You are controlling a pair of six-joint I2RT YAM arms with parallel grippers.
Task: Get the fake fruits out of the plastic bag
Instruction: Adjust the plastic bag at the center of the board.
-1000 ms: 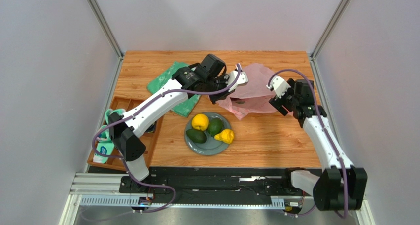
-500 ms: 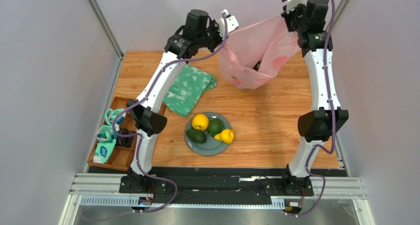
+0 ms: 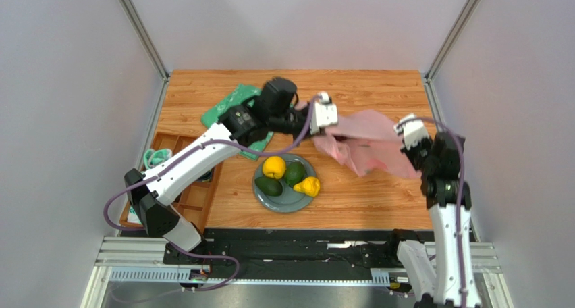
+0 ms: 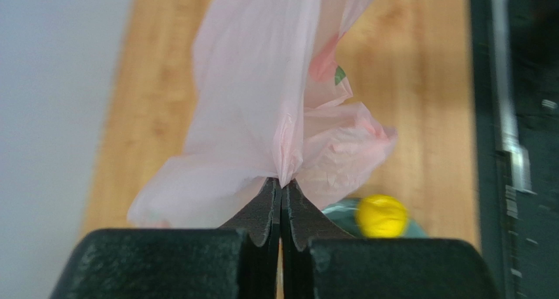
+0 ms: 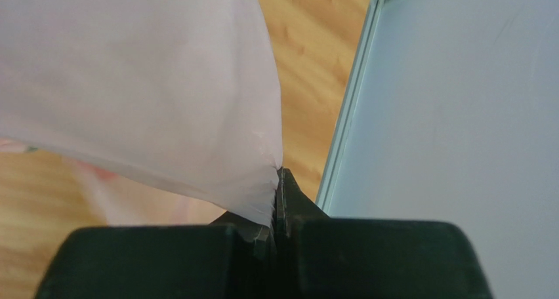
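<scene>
Pink, thin and translucent, the plastic bag (image 3: 370, 146) hung stretched between the two grippers above the wooden table (image 3: 364, 193). It sat just behind and to the right of the grey-green plate (image 3: 287, 204). Its film was crumpled into loose folds that sagged in the middle, where the wood showed faintly through it. In the left wrist view a peach-coloured fruit print with a small green leaf sat on one fold. If the bag bore any lettering, it was too blurred to read.

The left gripper (image 4: 281, 184) had its jaws pressed fully together, with a gathered pleat of the bag pinched between the tips. The right gripper (image 5: 279, 178) was likewise closed tight, clamping a corner of the film near the table's right edge.

Four fake fruits lay on the plate. A round yellow citrus (image 3: 274, 167) lay at the back and a dark green avocado (image 3: 268, 186) in front of it. A second avocado (image 3: 293, 173) lay to the right, and a lumpy yellow fruit (image 3: 308, 186) lay at the right rim. Whether anything was inside the bag could not be told.

A flat green patterned bag (image 3: 231, 105) lay partly under the left arm, and a wooden tray (image 3: 191, 198) sat at the table's left edge.
</scene>
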